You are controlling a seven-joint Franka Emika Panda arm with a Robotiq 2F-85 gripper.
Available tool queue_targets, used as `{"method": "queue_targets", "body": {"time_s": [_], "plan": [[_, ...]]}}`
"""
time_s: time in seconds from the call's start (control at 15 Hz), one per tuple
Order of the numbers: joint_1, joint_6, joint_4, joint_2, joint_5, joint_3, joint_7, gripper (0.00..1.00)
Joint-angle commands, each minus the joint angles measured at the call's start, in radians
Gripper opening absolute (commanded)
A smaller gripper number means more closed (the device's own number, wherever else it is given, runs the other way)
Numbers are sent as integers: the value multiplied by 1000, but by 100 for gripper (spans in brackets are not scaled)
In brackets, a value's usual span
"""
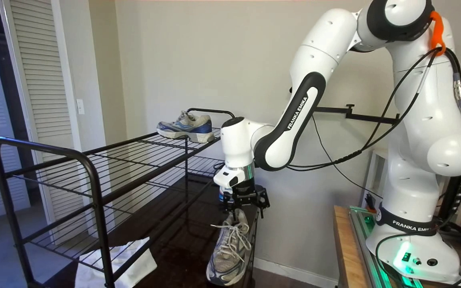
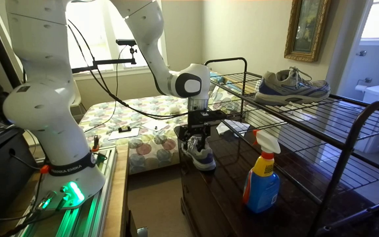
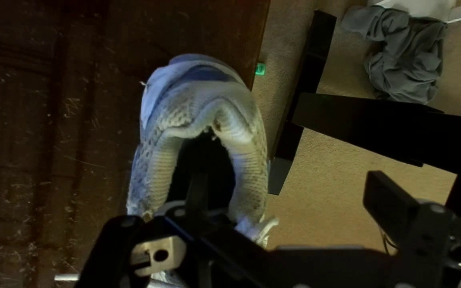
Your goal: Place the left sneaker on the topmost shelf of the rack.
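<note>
The left sneaker [image 1: 227, 256], grey and off-white with pale laces, rests near the dresser's edge, toe toward the camera in that exterior view; its heel shows in an exterior view [image 2: 204, 159]. My gripper [image 1: 248, 214] is open above it, pointing down, also seen in an exterior view [image 2: 194, 141]. In the wrist view my gripper [image 3: 286, 188] has one finger inside the opening of the sneaker [image 3: 198, 108] and one outside, over the floor. A gap shows beside the shoe wall. The topmost shelf [image 1: 158, 171] of the black rack [image 2: 332, 187] bears the matching sneaker [image 2: 291, 87].
The rack stands on a dark dresser [image 2: 222, 194]. A blue spray bottle [image 2: 262, 187] stands on it between the sneaker and the rack's end. A white cloth [image 1: 114, 264] lies under the rack. In the wrist view, grey cloth [image 3: 406, 56] lies on the floor.
</note>
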Motion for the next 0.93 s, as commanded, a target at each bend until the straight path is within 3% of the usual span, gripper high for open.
{"method": "queue_targets", "body": {"time_s": [0.0, 0.27, 0.87], "plan": [[-7, 25, 23, 42, -58, -15, 67, 100], [-37, 31, 22, 67, -26, -16, 61, 100], [-26, 30, 79, 155, -43, -9, 115, 96]]}}
